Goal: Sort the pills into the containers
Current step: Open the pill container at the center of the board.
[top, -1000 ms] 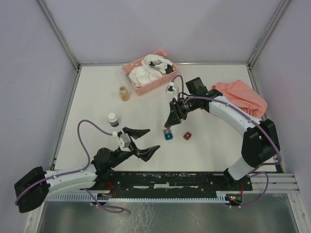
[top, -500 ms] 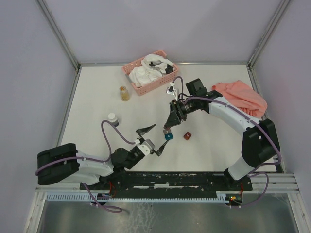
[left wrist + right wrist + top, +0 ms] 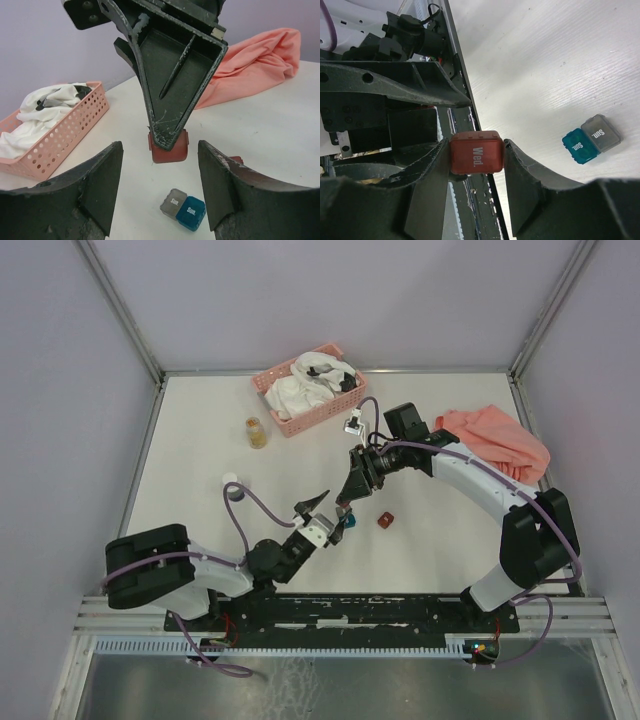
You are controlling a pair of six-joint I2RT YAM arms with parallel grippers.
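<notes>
My right gripper (image 3: 343,504) is shut on a dark red box marked "Wed." (image 3: 476,155) and holds it above the table; the box also shows in the left wrist view (image 3: 169,148). A grey box (image 3: 173,202) and a teal box (image 3: 190,213), both marked "Sun.", sit touching on the table below it. My left gripper (image 3: 330,513) is open, its fingers (image 3: 95,190) on either side of the held "Wed." box without touching it. A second dark red box (image 3: 384,521) lies to the right. The clear jar of amber pills (image 3: 257,432) stands at the far left, capped.
A pink slatted basket (image 3: 270,383) with white cloth stands at the back. An orange cloth (image 3: 500,440) lies at the right. A second white-capped jar (image 3: 232,486) stands beside the left arm's cable.
My left arm has swung right and forward, bringing its open gripper up to the dark red box in the right gripper. The right gripper has hardly moved.
</notes>
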